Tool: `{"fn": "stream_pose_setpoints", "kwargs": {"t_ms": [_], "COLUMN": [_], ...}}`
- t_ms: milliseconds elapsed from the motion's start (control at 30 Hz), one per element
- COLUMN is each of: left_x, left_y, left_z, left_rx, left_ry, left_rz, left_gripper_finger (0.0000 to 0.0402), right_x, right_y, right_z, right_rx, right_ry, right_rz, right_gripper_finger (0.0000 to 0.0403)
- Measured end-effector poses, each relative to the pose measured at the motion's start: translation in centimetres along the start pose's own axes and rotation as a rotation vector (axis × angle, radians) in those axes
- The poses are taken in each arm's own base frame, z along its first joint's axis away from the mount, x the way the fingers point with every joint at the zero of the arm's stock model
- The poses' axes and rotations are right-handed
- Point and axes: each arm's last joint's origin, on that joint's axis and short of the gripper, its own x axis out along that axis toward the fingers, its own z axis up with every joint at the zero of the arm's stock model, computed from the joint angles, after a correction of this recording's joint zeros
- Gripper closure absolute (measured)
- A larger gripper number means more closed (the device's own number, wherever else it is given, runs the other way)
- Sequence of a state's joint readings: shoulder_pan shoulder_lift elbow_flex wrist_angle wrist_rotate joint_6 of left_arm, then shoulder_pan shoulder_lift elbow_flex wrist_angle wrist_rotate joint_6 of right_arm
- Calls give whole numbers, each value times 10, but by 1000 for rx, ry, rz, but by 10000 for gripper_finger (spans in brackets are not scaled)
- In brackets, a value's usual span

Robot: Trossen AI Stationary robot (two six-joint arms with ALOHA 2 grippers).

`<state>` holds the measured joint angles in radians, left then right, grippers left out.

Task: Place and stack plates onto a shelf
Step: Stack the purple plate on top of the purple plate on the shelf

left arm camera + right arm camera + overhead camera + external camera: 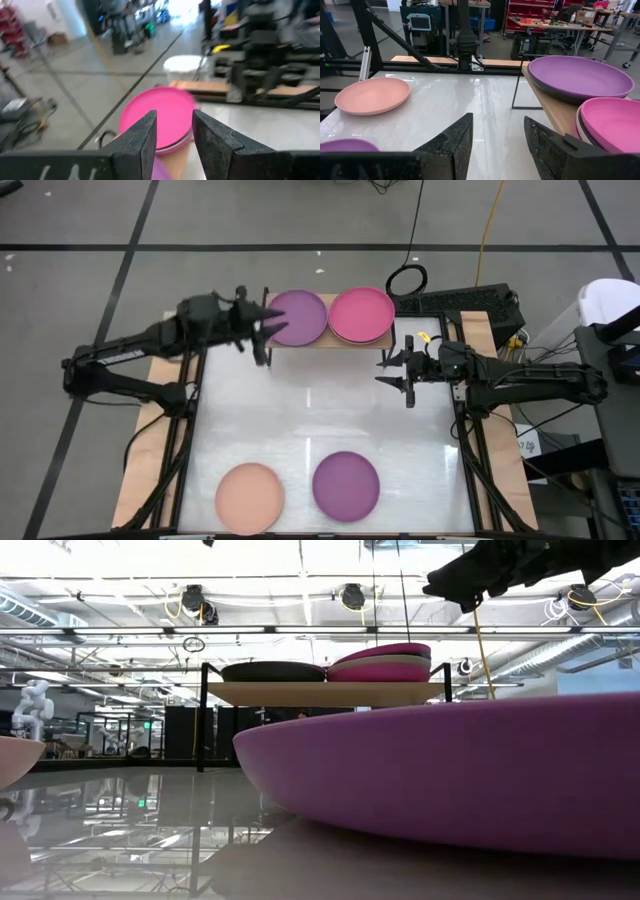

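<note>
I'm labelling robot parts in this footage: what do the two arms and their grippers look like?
Both arms are dark, almost black, built of slim jointed links. The left gripper and right gripper each end in two fingers. Up close, the fingers are matte black, wedge-shaped, with a rough grainy surface. White markings, too cropped to read, show on the left wrist housing.

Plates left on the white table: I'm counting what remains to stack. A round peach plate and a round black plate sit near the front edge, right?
Not quite. The high view shows the round matte peach plate beside a round matte purple plate, not a black one. Both lie on the white table, clear of both grippers.
</note>
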<state>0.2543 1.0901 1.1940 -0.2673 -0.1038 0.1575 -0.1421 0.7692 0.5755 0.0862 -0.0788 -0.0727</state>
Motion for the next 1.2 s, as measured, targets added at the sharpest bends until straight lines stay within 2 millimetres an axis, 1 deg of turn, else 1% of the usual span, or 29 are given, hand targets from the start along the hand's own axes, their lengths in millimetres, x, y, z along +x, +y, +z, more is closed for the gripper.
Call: {"fn": "stream_pose_setpoints", "kwargs": {"t_ms": [100, 267, 333, 467, 700, 900, 1100, 1200], "left_x": [-5, -11, -14, -17, -12, -3, 8, 11], "left_y": [-13, -29, -33, -36, -38, -40, -43, -44], "left_z": [-18, -53, -64, -78, -86, -92, -99, -101], "left_rx": [-2, -44, -57, -67, -69, -121, -110, -61], "left_ry": [-71, -169, -203, -244, -183, -144, -102, -92], "left_rz": [-37, -76, -86, -91, -65, -63, -50, -48], "left_gripper_finger": [270, 270, 270, 270, 270, 270, 270, 270], "right_x": [0, 0, 0, 0, 4, 19, 38, 44], "right_y": [0, 0, 0, 0, 4, 16, 29, 36], "right_z": [0, 0, 0, -1, -10, -18, -26, -30], "right_rx": [5, 6, 7, 18, 28, -32, -73, -84], "right_ry": [1, 1, 2, 13, 94, 166, 266, 298], "right_rz": [0, 1, 0, 3, 30, 97, 167, 196], "right_gripper_finger": [245, 245, 245, 245, 245, 245, 245, 245]}}
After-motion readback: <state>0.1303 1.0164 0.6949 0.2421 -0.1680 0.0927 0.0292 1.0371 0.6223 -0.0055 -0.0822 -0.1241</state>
